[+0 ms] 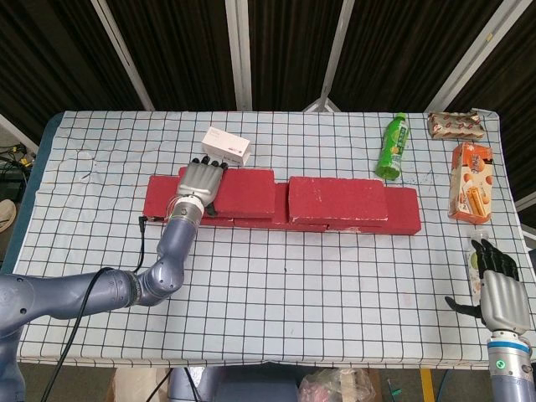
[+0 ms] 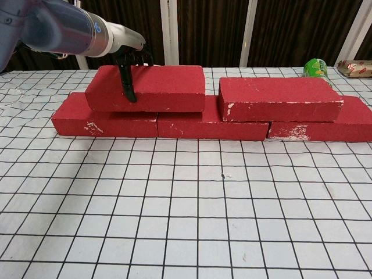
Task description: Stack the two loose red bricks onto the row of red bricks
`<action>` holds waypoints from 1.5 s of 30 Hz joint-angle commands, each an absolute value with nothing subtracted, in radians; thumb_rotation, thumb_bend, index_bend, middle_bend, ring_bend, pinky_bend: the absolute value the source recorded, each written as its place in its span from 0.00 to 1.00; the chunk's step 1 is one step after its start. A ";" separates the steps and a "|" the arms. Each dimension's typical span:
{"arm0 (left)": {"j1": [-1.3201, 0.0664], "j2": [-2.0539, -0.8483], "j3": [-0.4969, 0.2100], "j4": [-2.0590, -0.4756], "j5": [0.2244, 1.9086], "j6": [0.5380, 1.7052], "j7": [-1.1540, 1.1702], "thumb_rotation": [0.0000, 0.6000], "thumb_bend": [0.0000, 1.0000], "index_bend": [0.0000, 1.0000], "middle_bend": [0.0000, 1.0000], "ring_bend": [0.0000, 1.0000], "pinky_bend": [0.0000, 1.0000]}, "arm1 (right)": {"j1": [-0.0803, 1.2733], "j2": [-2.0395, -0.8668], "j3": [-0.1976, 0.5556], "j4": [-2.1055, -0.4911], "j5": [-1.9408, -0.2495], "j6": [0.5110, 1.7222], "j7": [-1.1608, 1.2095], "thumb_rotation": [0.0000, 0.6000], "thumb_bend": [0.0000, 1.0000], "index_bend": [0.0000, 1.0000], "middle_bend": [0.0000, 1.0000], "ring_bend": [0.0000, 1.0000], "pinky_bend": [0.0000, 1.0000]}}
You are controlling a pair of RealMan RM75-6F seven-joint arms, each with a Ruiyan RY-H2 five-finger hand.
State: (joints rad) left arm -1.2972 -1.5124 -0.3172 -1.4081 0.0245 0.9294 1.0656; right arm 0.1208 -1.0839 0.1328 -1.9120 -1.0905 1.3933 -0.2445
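The bottom row of red bricks (image 1: 159, 201) (image 2: 104, 123) lies across the table's middle. One upper red brick (image 1: 337, 199) (image 2: 279, 99) rests on the row's right part. My left hand (image 1: 201, 180) (image 2: 129, 61) grips a second upper red brick (image 1: 239, 193) (image 2: 157, 88) near its left end, with the thumb down its front face and the fingers over the top. That brick is held level just above the row's left part, a narrow gap from the other upper brick. My right hand (image 1: 504, 300) lies at the table's near right corner, fingers straight, holding nothing.
A small white box (image 1: 226, 145) lies just behind the left hand. A green bottle (image 1: 390, 146) (image 2: 317, 67) lies behind the row's right end. Snack packs (image 1: 471, 182) (image 1: 455, 125) sit at the far right edge. A small packet (image 1: 475, 270) lies by the right hand.
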 commanded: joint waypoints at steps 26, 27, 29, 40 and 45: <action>-1.339 -1.530 -0.270 -1.348 0.027 0.862 0.992 1.00 0.00 0.21 0.21 0.09 0.13 | 0.122 -1.084 0.136 -1.915 -1.072 1.395 -0.257 1.00 0.15 0.00 0.00 0.00 0.00; -1.341 -1.531 -0.267 -1.347 0.025 0.864 0.992 1.00 0.00 0.21 0.21 0.08 0.13 | 0.122 -1.084 0.136 -1.915 -1.072 1.394 -0.256 1.00 0.15 0.00 0.00 0.00 0.00; -1.345 -1.533 -0.263 -1.347 0.014 0.865 0.994 1.00 0.00 0.21 0.21 0.08 0.13 | 0.121 -1.081 0.135 -1.918 -1.072 1.392 -0.252 1.00 0.15 0.00 0.00 0.00 0.00; -1.366 -1.538 -0.263 -1.348 -0.011 0.875 0.982 1.00 0.00 0.21 0.21 0.08 0.13 | 0.118 -1.072 0.137 -1.920 -1.071 1.393 -0.238 1.00 0.15 0.00 0.00 0.00 0.00; -1.370 -1.541 -0.257 -1.349 -0.014 0.876 0.982 1.00 0.00 0.21 0.21 0.08 0.13 | 0.116 -1.072 0.137 -1.921 -1.073 1.395 -0.235 1.00 0.15 0.00 0.00 0.00 0.00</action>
